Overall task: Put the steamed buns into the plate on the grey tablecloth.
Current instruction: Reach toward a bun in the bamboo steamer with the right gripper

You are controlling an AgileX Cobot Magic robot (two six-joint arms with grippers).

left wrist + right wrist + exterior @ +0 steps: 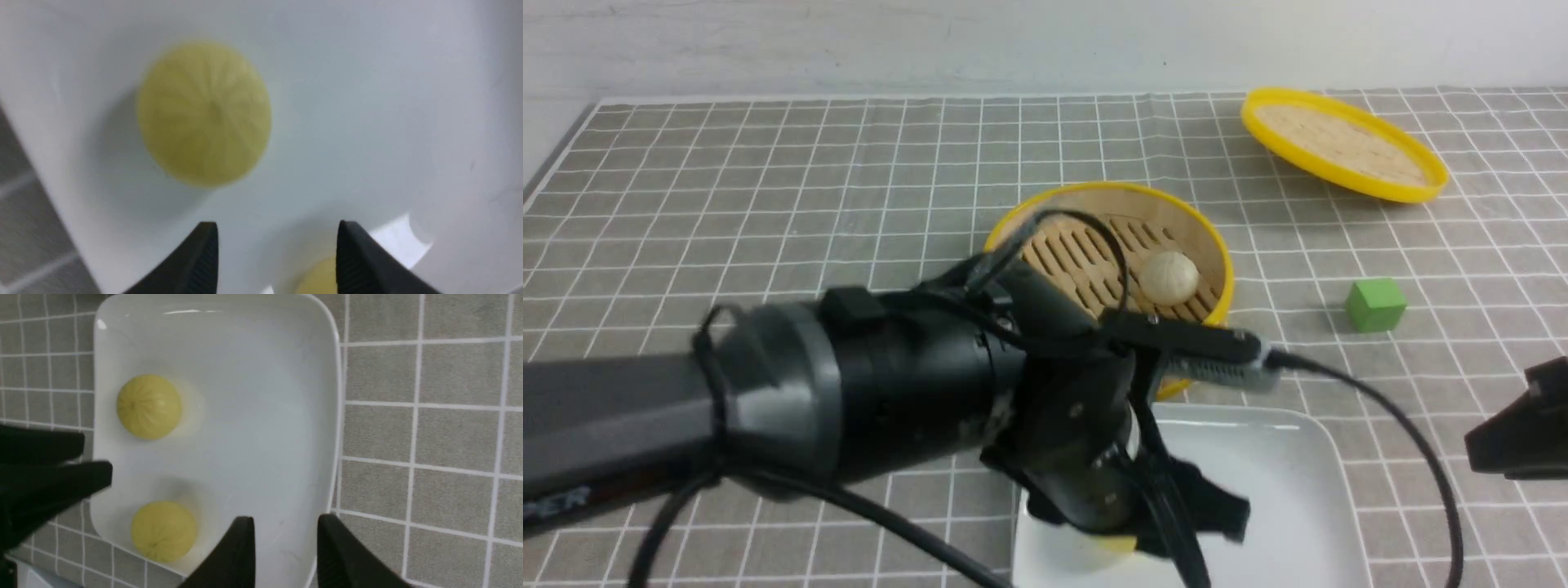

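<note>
Starting at the left, the black left gripper (277, 224) hangs low over the large glossy white square plate (1282, 482), down at five o'clock in the front view on the grey grid-lined tablecloth (768, 204). Its jaws stand wide apart with nothing clamped. A sliver of yellow shows between them, probably a bun lying on the plate beneath, though that wrist view is too blurred to be sure.

On the plate, one pale yellow pleated steamed bun (149, 406) and a second yellow bun (163, 531) sit apart from each other on the side nearer the left arm. Two home, one to go!

Dead centre is the round yellow-rimmed bamboo steamer basket (1111, 189). The beige-white bun (1168, 278) sits at three o'clock on its slatted floor, close to the wall.

Further right there's a small green cube (1374, 305) at three o'clock from the basket and the flat yellow-rimmed round lid (1343, 143) up at one o'clock. The right gripper (286, 517) waits at four o'clock by the plate's rim, its jaws partly open and empty.

That last bun looks light, soft and smooth-domed, so it would likely dent under a hard squeeze. I'd pinch it gently low across its widest part, keeping the outer finger off the basket wall.
</note>
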